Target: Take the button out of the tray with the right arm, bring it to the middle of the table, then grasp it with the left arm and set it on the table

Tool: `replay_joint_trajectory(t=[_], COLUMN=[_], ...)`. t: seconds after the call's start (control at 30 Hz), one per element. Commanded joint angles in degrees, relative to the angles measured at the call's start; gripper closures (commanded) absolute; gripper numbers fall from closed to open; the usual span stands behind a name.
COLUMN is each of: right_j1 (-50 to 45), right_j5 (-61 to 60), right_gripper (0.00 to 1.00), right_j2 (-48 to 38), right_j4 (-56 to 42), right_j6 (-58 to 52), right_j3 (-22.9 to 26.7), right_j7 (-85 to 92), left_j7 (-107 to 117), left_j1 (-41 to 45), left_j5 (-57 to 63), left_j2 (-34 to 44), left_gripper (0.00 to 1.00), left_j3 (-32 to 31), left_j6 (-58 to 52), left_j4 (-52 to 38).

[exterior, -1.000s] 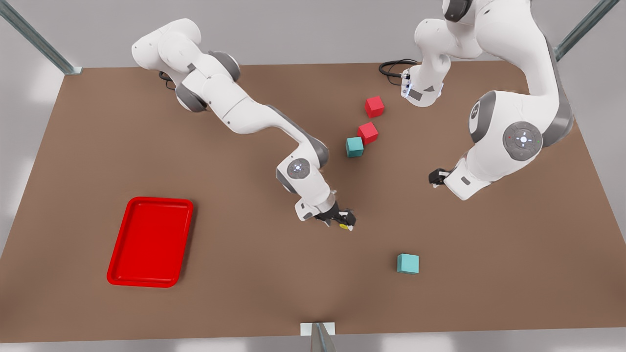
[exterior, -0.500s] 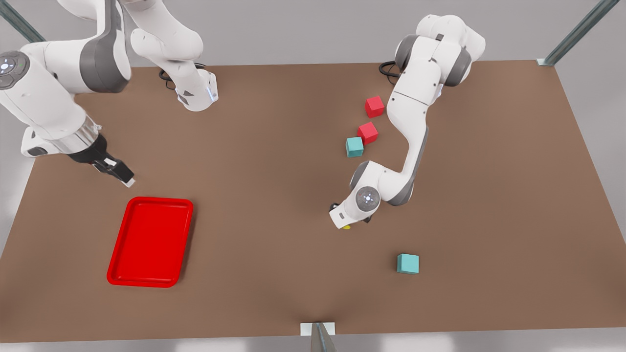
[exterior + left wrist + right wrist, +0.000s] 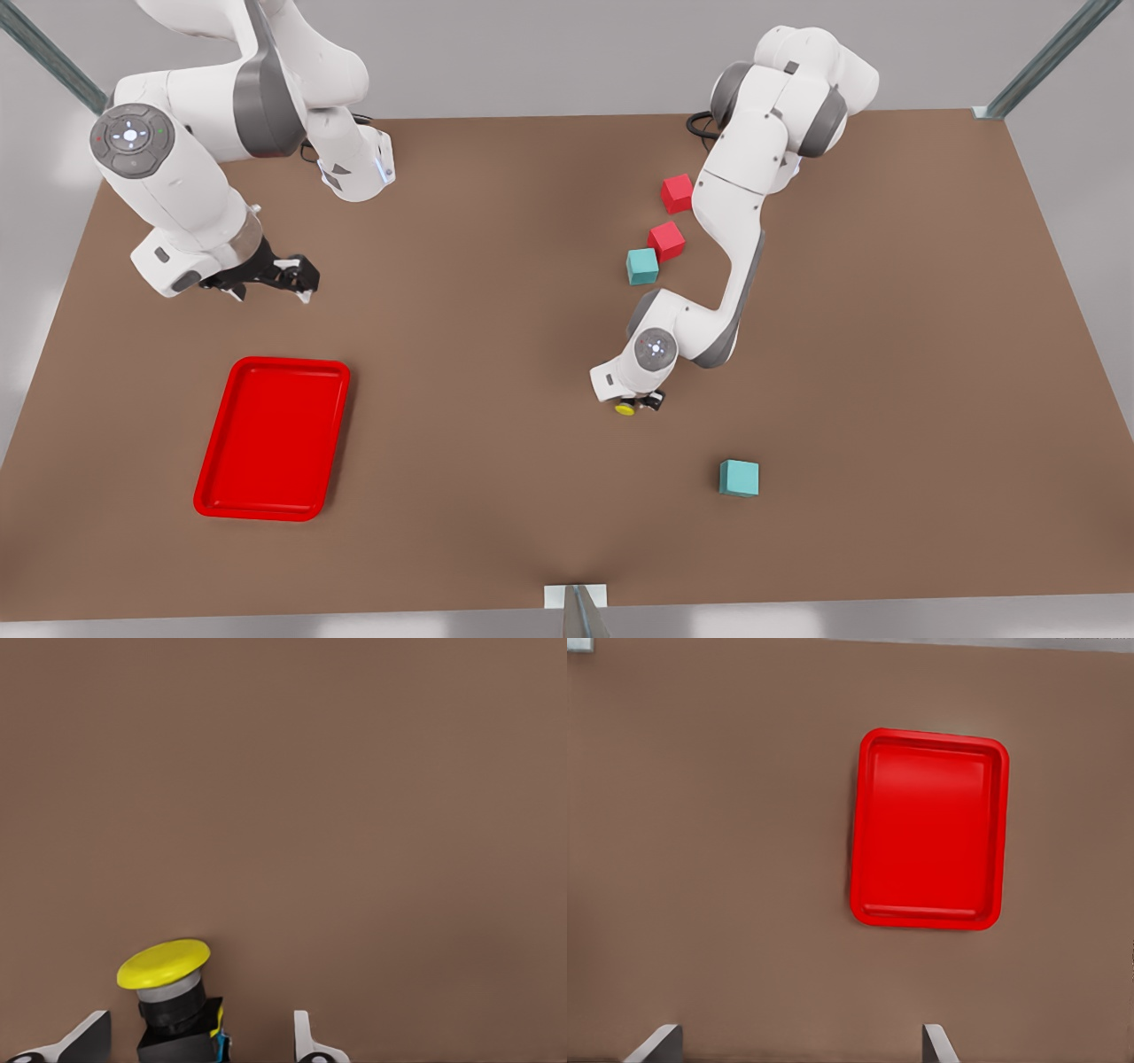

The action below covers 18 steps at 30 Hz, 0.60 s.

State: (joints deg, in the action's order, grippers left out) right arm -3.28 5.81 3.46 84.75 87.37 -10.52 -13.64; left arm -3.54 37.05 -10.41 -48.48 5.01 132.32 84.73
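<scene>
1. The bench (image 3: pixel 496 496) is bare and flat under the left pincer (image 3: pixel 640 406), so nothing there would stop the button if it were knocked and rolled.
2. The left arm (image 3: pixel 735 239) reaches down to mid-bench, its pincer low over the surface. The right arm (image 3: pixel 177 177) waits well away from it, with the right pincer (image 3: pixel 301 282) spread wide, holding nothing, and looking over the tray. A sweep by the right arm toward the centre could cross the left arm's path.
3. The tray (image 3: pixel 292 361) lies empty, far from the left pincer and just ahead of the right one. The removal step looks done.
4. Two red cubes (image 3: pixel 666 240) (image 3: pixel 678 192) and a teal cube (image 3: pixel 642 266) sit behind the left pincer, beside its forearm. Another teal cube (image 3: pixel 739 478) lies beyond its tips, off to one side. A careless retreat could brush the nearer cluster.
5. The button (image 3: pixel 173 1010) sits between the left pincer's fingers (image 3: pixel 89 1038), nearer one pad than the other, with a gap on each side. The pincer is parted and no longer grips it.
   - The body leans, with the yellow cap off to one side. I cannot tell whether it rests flat.
   - The main risk is that a lift drifting sideways lets the nearer pad clip the body and topple it.
</scene>
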Motion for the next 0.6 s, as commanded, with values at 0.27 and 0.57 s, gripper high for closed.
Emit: replay_joint_trajectory(t=[0.27,0.57], right_j1=[3.28,3.28], right_j5=[0.16,0.16], right_gripper=[0.0,0.0], right_j2=[-0.04,-0.04], right_j4=[-0.03,-0.03], right_j6=[-0.8,-0.8], right_j3=[0.06,-0.03], right_j7=[14.44,14.26], left_j7=[-7.89,-7.8], left_j1=[-0.22,-0.4], left_j5=[0.04,0.04], left_j2=[-0.3,-0.12], left_gripper=[0.01,0.41], left_j3=[0.0,0.18], left_j6=[0.66,0.04], left_j4=[0.7,0.61])
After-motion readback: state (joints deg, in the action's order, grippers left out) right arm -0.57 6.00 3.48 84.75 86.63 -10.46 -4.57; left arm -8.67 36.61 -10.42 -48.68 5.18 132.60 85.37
